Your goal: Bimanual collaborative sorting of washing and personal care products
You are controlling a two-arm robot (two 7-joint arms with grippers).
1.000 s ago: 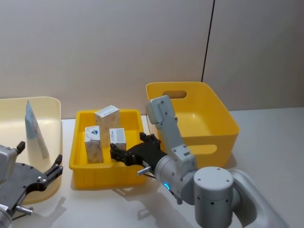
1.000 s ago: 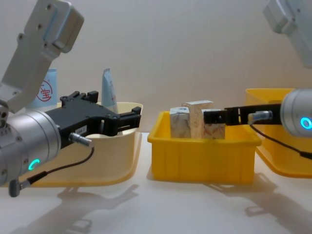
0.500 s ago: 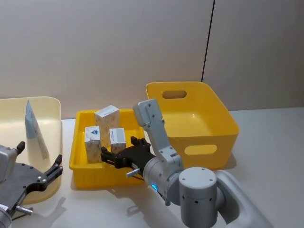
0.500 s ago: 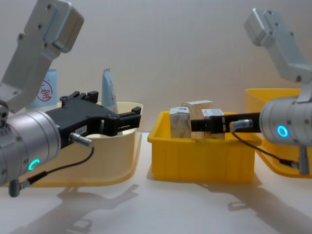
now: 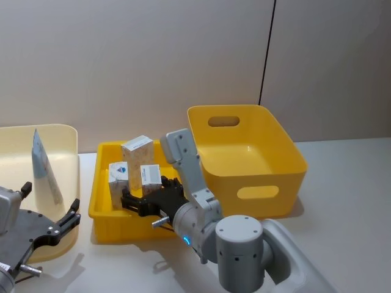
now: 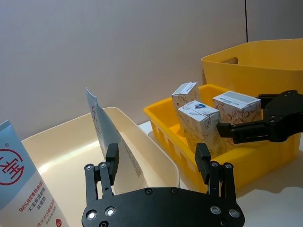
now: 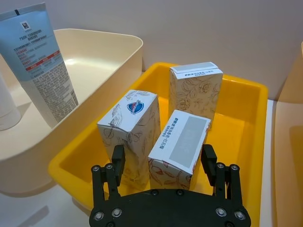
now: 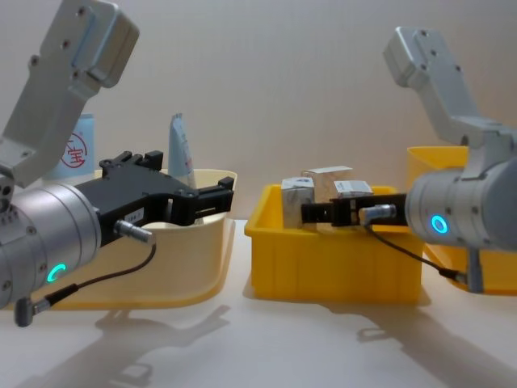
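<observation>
Cartons: three stand close together in the small bin, between the tray and the big bin. The red-print carton sits nearest the right gripper; the blue-logo carton is just beside it, and the back carton is behind. Whether the red-print one leans or stands square, I cannot tell.

These look like light card boxes. They are probably stiff enough to hold but easy to dent, and their smooth printed faces may slip. The best hold is likely across the two narrow sides, about mid-height, with a modest squeeze.

The right gripper reaches over the small bin's near wall with its jaws spread wide, one on either side of the red-print carton and not yet touching it. The main obstacle is the blue-logo carton: the gap beside it is narrow, so a finger going in could knock it or pinch both boxes. The bin wall below also limits how low the jaws can go.

The left gripper hangs open at the tray's near end, well apart from the cartons. Two tubes stand in the tray, a pale one and one with a red logo. Neither is in the way.
</observation>
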